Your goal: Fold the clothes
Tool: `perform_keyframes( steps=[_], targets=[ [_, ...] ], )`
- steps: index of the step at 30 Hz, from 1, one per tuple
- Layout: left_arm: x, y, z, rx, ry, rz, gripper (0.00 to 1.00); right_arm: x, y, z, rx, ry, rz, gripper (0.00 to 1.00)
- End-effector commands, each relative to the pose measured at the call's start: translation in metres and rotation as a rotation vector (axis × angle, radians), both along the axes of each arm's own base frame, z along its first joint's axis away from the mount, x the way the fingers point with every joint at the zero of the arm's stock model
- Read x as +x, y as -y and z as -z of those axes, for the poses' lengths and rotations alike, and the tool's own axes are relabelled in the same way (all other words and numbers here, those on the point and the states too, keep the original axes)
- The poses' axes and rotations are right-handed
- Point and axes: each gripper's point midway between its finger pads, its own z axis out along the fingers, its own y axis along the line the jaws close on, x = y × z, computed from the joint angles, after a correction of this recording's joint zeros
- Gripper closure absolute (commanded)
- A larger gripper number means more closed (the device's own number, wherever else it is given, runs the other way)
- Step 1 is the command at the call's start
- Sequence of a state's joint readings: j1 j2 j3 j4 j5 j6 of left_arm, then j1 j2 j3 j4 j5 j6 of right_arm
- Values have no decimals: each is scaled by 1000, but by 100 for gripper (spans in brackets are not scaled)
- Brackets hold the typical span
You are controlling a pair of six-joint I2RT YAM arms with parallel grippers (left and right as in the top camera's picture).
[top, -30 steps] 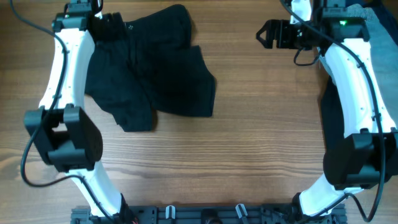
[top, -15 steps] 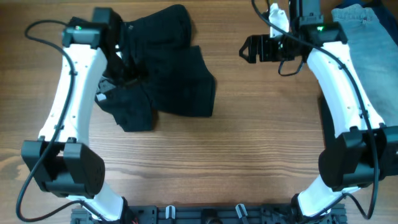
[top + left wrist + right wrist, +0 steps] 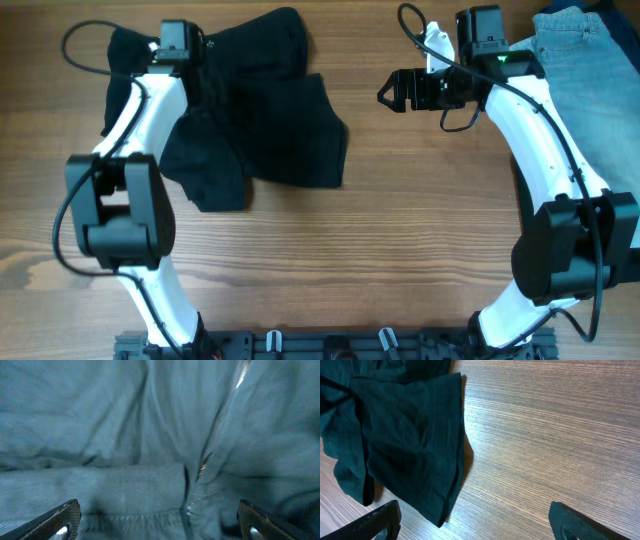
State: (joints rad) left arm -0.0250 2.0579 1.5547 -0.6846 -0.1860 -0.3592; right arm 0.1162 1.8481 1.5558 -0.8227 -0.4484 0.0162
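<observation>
Black shorts point(image 3: 270, 130) lie unfolded and rumpled on the far-left part of the wood counter point(image 3: 420, 230). Their longest stretch runs slantwise from far left to near right. One leg end points toward the near edge, at the left. The other leg's hem faces right, about mid-counter. The far edge of the cloth bunches up under the left arm point(image 3: 140, 110), so which way the waistband points cannot be told.

Left fingers point(image 3: 62, 519) stand wide apart, seen only in the lower corners of the left wrist view. They sit right over the shorts with nothing gripped between them. That view is close and blurred: only folds, a seam point(image 3: 187, 485) running down the middle and a stitched edge show. It is too blurred to read any label.

Right fingers point(image 3: 377, 522) are also spread wide and hold nothing. They point left over bare counter, apart from the shorts' right hem. In the right wrist view the hem runs roughly far to near along the left side, with wood grain filling the rest.

The right arm point(image 3: 540, 120) reaches in from the near right. Light-blue jeans point(image 3: 585, 70) lie at the far-right corner, well apart from the shorts.
</observation>
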Motion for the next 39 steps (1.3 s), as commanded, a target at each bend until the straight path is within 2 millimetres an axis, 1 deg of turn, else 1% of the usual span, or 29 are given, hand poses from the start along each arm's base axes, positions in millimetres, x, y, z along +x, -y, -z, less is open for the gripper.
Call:
perform_keyframes(
  steps=[1,3,5,7,10,13,15,16,18,20,22,23,25,26,27,28,30,31,34,36,37,39],
  targets=[
    [-5,-1,25,26,-71,69,1,-1,-3,6,15,-11,-20,5],
    [-8,-1,30,26,-92,69,2,-1,-3,6,15,-12,-19,5],
    [-9,-1,31,26,-94,68,14,-1,-3,6,14,-11,-19,5],
    [-11,-1,32,25,-103,69,32,-1,-3,6,14,-11,-19,5],
    [-22,-1,35,25,-149,69,64,-1,-2,6,11,-10,-19,5],
    [-33,-2,37,24,-196,67,80,1,-3,5,12,-1,-19,5],
    [-36,-2,38,24,-208,68,93,2,-3,5,12,1,-19,5],
    [-37,-2,37,24,-214,68,96,2,-3,5,12,1,-19,5],
    [-43,-3,34,24,-234,68,96,1,-3,5,12,1,-20,5],
    [-46,-3,25,24,-241,67,96,2,-3,5,11,1,-20,5],
    [-47,-4,3,25,-225,65,96,2,-3,5,12,2,-20,5],
    [-47,-7,-12,29,-202,53,96,2,-3,5,12,3,-20,5],
    [-41,-12,-32,37,-140,32,96,2,-3,5,11,2,-20,5],
    [-40,-15,-39,36,-116,23,96,2,-3,5,11,2,-20,4],
    [-40,-17,-43,35,-110,16,96,2,-3,5,11,2,-21,4],
    [-45,-19,-46,32,-114,0,96,1,-2,5,11,-1,-21,4],
    [-61,-20,-55,26,-151,-14,96,1,-2,5,10,-3,-21,4],
    [-66,-20,-58,23,-157,-29,96,1,-2,5,10,-2,-21,4],
    [-94,-27,-85,6,-161,-154,96,2,-3,5,12,4,-20,4],
    [-119,-33,-105,-27,-161,-277,96,1,-3,5,12,1,-21,4],
    [-129,-34,-111,-41,-166,-316,96,1,-3,5,12,0,-20,4],
    [-155,-33,-124,-88,-196,-380,96,-1,-3,6,16,-11,-20,4]
  ],
)
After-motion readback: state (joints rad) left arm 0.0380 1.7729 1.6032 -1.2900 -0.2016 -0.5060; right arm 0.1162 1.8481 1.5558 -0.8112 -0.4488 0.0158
